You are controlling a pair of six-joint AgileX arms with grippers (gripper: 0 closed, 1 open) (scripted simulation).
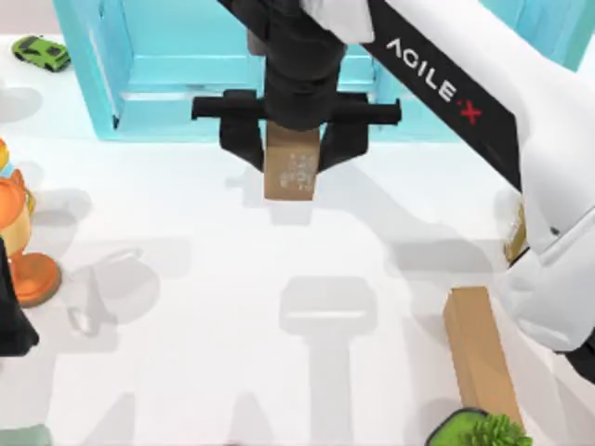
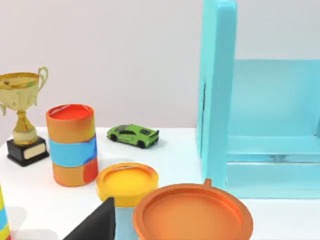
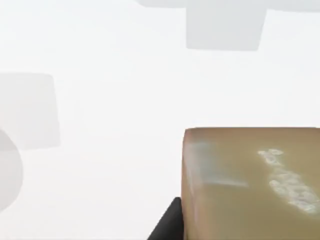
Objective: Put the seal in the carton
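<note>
One arm does the work here: the right gripper point(image 1: 292, 139) hangs over the far middle of the bench point(image 1: 186, 307), its jaws closed on the seal point(image 1: 290, 173) from either side, so the tan block is pinched by its upper part and its whitish speckled face is turned up toward the overhead camera. In the right wrist view the seal point(image 3: 250, 182) sits close under the camera with bare white bench behind it and soft shadows further off — which suggests the block is carried clear of the surface rather than resting on it, though the gap itself cannot be judged. The grip holds the seal just in front of the open turquoise carton point(image 1: 158, 70), lined up with its mouth, so a short push away from the near edge should bring it inside; it is not yet in. The longer plain tan bar point(image 1: 482, 358) lies well apart at the near right, beside a green plant point(image 1: 488, 432). At the bench's left edge stand an orange figure point(image 1: 19, 232) and a green toy car point(image 1: 41, 52). The left arm is parked there — its wrist camera looks across a gold trophy point(image 2: 22, 120), an orange-and-blue can point(image 2: 72, 145), a yellow-lidded jar point(image 2: 127, 185) and an orange lid point(image 2: 192, 212) toward the carton's side wall.
</note>
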